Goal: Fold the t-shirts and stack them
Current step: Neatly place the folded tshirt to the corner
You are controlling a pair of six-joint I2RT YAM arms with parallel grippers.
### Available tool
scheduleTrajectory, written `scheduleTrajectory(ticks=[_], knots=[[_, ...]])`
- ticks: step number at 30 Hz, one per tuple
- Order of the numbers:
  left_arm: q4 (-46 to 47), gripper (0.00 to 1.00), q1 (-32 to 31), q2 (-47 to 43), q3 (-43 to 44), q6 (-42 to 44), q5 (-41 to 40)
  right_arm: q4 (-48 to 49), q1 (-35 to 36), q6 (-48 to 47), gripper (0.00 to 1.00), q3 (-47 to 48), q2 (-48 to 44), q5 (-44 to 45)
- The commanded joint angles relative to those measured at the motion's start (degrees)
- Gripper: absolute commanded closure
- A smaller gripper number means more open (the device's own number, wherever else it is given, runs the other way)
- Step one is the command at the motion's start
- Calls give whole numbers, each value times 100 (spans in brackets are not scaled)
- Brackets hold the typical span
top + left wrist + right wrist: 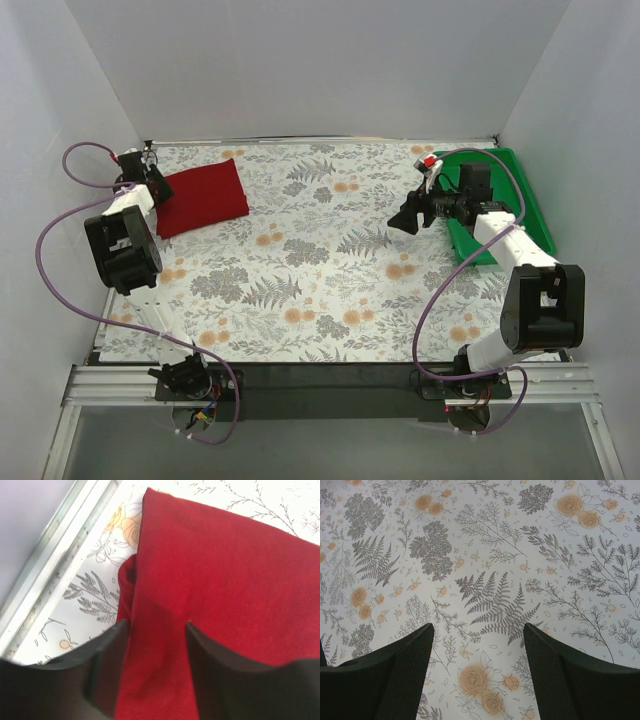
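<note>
- Red t-shirt (205, 197) lies folded into a compact rectangle in the far-left corner of the floral table (320, 270), well apart from the green tray (528, 205) on the right.
- Left gripper (156, 630) is right on the shirt's near-left end. Its fingers are parted and astride the cloth, with fabric lying flat across the gap. Looks let go rather than pinched.
- Right gripper (477, 640) hangs over bare table beside the tray, fingers spread wide, nothing between them.
- No other shirt is visible, so I'd judge the fold done or nearly done, with nothing to stack on.
- Risk 1: a fingertip catches the top layer as the left arm lifts out. That would drag the fold open.
- Risk 2: a loose tuck bulges at the shirt's left edge in the wrist view. Any sideways nudge could pop it out and spoil the rectangle.
- Risk 3: the shirt sits near the metal rail (55, 565) and the side wall. A push outward could shove it against or over the table edge.
- Risk 4: the right arm is too far away to pin the cloth if it shifts.
</note>
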Motion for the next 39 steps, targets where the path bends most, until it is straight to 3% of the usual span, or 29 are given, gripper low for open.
scheduleTrajectory(ticks=[1,8,9,12,16,17,19,22,23,28,33,39], knots=[[-174,51,-4,-331,137,-103,-162,135,-39,-14,34,-25,-133,-140],[-17,45,-13,-1525,-582,-437,-13,65,-39,-224,34,-112,-317,79],[53,45,-13,-2040,-811,-498,84,30,-39,-303,34,-104,-344,141],[168,45,-13,-3095,-1611,-937,786,-251,-38,-699,34,-86,-537,483],[395,42,-48,-4504,-2762,-1114,2472,-542,-65,-1261,31,-209,-1125,1430],[458,41,-66,-4750,-2973,-1123,3084,-551,-74,-1358,29,-261,-1466,1581],[554,26,-136,-5416,-3492,-1280,3676,-551,-196,-1385,22,-437,-1819,2089],[476,21,-338,-5998,-3915,-1228,3951,-489,-503,-1245,2,-726,-2461,2662],[441,20,-425,-6114,-4003,-1089,4065,-463,-678,-949,2,-832,-2715,2777],[195,19,-1277,-6834,-4336,-500,4005,-708,-1137,-472,2,-1184,-3191,3156],[-69,18,-2041,-7634,-4539,-51,3163,-534,-1366,239,2,-1439,-3613,3988],[-52,15,-2114,-7925,-4820,-59,2827,-410,-1366,944,2,-1510,-3860,4676]])
